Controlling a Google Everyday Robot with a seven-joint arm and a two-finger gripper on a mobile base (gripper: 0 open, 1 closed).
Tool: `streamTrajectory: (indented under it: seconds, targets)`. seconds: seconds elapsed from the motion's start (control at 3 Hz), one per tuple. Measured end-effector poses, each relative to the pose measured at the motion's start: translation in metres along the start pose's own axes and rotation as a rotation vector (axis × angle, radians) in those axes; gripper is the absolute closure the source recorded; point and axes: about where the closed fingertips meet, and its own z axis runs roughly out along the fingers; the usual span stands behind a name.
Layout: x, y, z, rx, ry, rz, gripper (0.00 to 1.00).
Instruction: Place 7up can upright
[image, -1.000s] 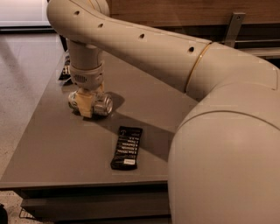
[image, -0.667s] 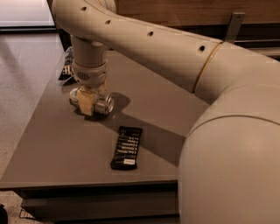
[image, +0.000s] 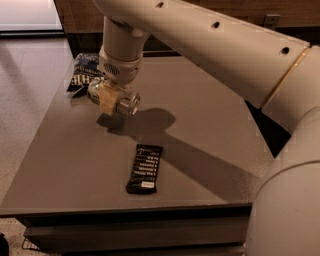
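Observation:
The 7up can (image: 127, 103) is silvery with a shiny metal end and lies on its side in my gripper (image: 109, 99). The gripper's pale fingers (image: 107, 101) are shut around the can's middle. The can hangs a little above the grey table (image: 210, 150), with its shadow on the table top just below it. My big cream arm reaches in from the upper right and hides the back right corner of the table.
A dark blue chip bag (image: 82, 74) lies at the table's far left, just behind the gripper. A flat black snack bar wrapper (image: 145, 168) lies near the front edge. Pale floor lies to the left of the table.
The gripper, shut on the can, has risen off the table top; the can was lying on the surface before and now hangs above its shadow.

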Motion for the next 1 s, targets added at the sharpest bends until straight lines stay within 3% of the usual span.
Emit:
streamTrajectory:
  seconds: [0.33, 1.0]
  targets:
    - [-0.007, -0.019, -0.019, 0.033, -0.089, -0.032, 1.0]
    - [-0.03, -0.037, -0.029, 0.098, -0.322, -0.193, 1.0]
